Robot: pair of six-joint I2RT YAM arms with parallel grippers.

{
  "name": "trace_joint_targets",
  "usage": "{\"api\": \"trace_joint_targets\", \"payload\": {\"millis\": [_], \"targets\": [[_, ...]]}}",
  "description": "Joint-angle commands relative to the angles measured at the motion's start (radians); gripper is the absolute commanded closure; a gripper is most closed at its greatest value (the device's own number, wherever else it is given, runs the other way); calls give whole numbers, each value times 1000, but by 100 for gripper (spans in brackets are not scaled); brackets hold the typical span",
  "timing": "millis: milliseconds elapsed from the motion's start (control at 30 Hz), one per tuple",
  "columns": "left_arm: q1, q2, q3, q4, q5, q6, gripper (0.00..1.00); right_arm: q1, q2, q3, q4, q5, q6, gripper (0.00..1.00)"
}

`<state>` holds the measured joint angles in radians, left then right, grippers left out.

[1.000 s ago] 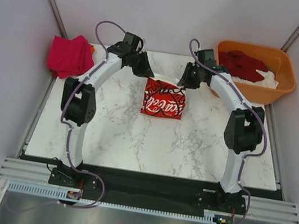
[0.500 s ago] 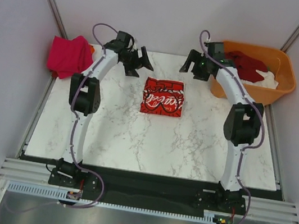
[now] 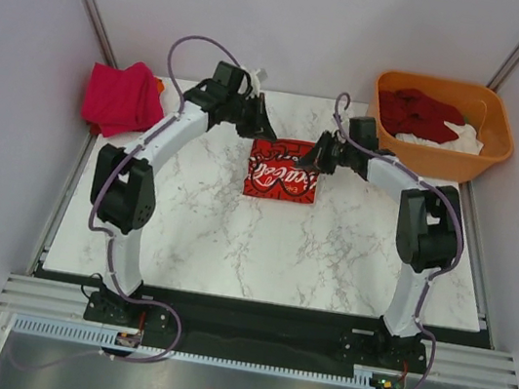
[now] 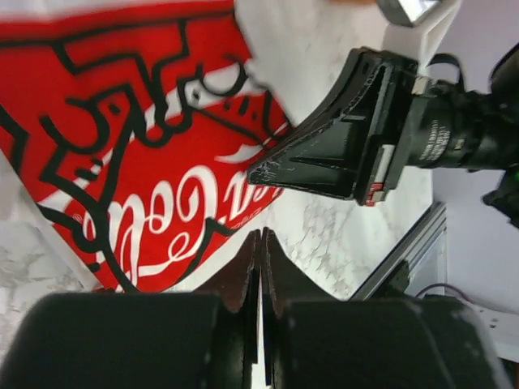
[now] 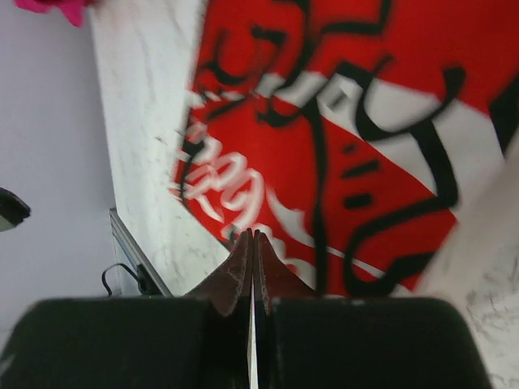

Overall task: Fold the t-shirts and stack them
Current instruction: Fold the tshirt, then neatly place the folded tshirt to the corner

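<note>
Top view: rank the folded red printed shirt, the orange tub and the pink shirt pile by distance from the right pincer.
1. Red printed shirt, table centre, right beside the right pincer.
2. Orange tub, back right.
3. Pink shirt pile, far left edge.

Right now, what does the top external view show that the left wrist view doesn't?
Only the top external view shows the crumpled pink-red cloth t-shirt at the table's far left, and the orange plastic tub holding a dark red t-shirt and a white t-shirt. Both views show the left gripper with fingertips pressed shut together. Both show the folded red printed t-shirt, the white marble table and the right gripper.
</note>
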<state>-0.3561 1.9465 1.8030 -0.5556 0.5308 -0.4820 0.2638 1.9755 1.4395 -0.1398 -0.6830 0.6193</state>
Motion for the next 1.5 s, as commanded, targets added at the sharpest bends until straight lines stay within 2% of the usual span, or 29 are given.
{"api": "trace_joint_targets", "payload": {"millis": [0, 167, 267, 333, 367, 400, 433, 467, 500, 600, 833, 933, 967, 1067, 1133, 1167, 1200, 1233, 1267, 1333, 1367, 1467], "targets": [[-33, 65, -132, 58, 14, -3, 98, -9, 3, -97, 71, -70, 23, 100], [-40, 58, -333, 129, -37, -17, 98, -29, 72, -211, 107, -70, -7, 100], [-37, 74, -425, 129, -37, -17, 98, -31, 149, -211, 134, -131, -24, 97], [-30, 98, -461, 129, -37, -17, 98, -31, 177, -214, 134, -154, -41, 91], [-27, 106, -476, 129, -37, -17, 98, -32, 189, -218, 132, -167, -50, 86], [-23, 109, -487, 129, -37, -17, 98, -34, 192, -223, 134, -171, -71, 68], [-18, 109, -496, 129, -37, -17, 98, -35, 186, -228, 134, -171, -85, 57], [-15, 108, -514, 175, -93, -17, 98, -40, 168, -240, 134, -170, -96, 47], [-9, 104, -525, 228, -236, -23, 98, -53, 158, -248, 134, -164, -108, 34], [22, 98, -551, 232, -253, -29, 98, -86, 128, -272, 158, -155, -135, 24], [97, 63, -602, 237, -247, -43, 98, -95, 181, -292, 256, -208, -127, 22], [105, -6, -633, 235, -233, -30, 98, -94, 178, -311, 299, -217, -99, 22], [103, -33, -646, 233, -235, -24, 98, -95, 165, -288, 278, -208, -145, 22], [103, -208, -659, 223, -287, 3, 97, -89, 96, -202, 49, -140, -254, 21], [101, -262, -648, 207, -328, 28, 88, -84, 51, -150, -29, -118, -283, 20], [101, -285, -634, 206, -342, 37, 73, -81, 36, -96, -59, -87, -289, 20], [101, -297, -620, 207, -342, 43, 46, -66, 20, -70, -114, -69, -290, 19], [101, -294, -605, 209, -333, 69, 12, -58, 4, -42, -142, -56, -297, 18], [101, -284, -566, 215, -287, 83, 3, -49, -29, 7, -164, -46, -299, 18], [103, -244, -524, 229, -232, 100, 0, -26, -85, 50, -231, 6, -299, 18], [103, -201, -495, 241, -151, 99, 0, -20, -107, 70, -244, 13, -294, 18], [101, -123, -491, 241, -150, 98, 0, -9, -202, 61, -273, 22, -268, 17]]}}
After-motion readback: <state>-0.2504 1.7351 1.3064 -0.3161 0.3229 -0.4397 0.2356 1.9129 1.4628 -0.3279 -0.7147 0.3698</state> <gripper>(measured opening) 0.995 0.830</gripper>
